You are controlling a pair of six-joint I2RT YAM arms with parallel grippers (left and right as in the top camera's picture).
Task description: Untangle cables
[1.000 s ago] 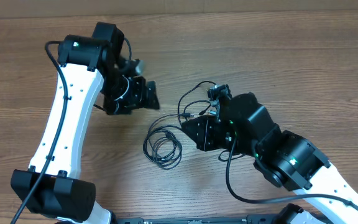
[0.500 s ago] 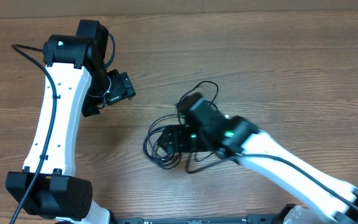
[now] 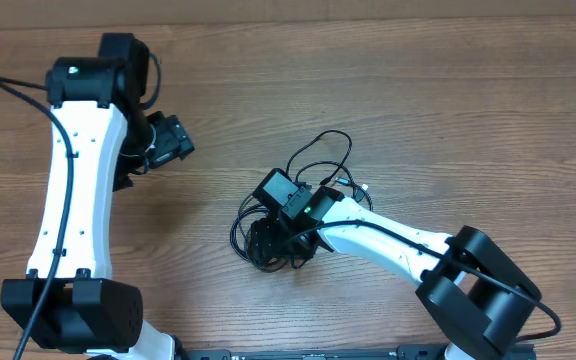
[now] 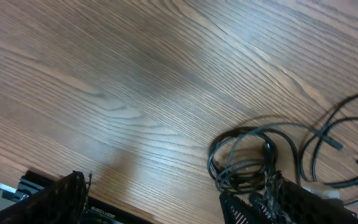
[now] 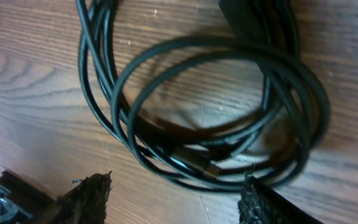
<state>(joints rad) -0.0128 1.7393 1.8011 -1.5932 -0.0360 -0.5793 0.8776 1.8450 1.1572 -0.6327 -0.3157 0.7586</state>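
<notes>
Overhead, we see the thin black flexible cables (image 3: pixel 238 235) bunched near the middle of the brown wood-grain table (image 3: pixel 448 90). They form 1 tight coil of several overlapping turns, with looser loops trailing toward the upper right, where a small silver-tipped plug lies.

The right gripper (image 3: pixel 268 243) hangs directly over that coil. Its wrist view shows the 2 fingers spread apart with the coil below and between them, clamping nothing. The left gripper (image 3: pixel 178 140) is well apart, off to the left. Its wrist view shows the fingers wide apart over mostly bare wood, with the coil beside the right finger, holding nothing.

We judge the task barely started. No cord lies on its own, and every turn crosses another. Each cord has yet to be pulled free of the coil and laid out separately.
</notes>
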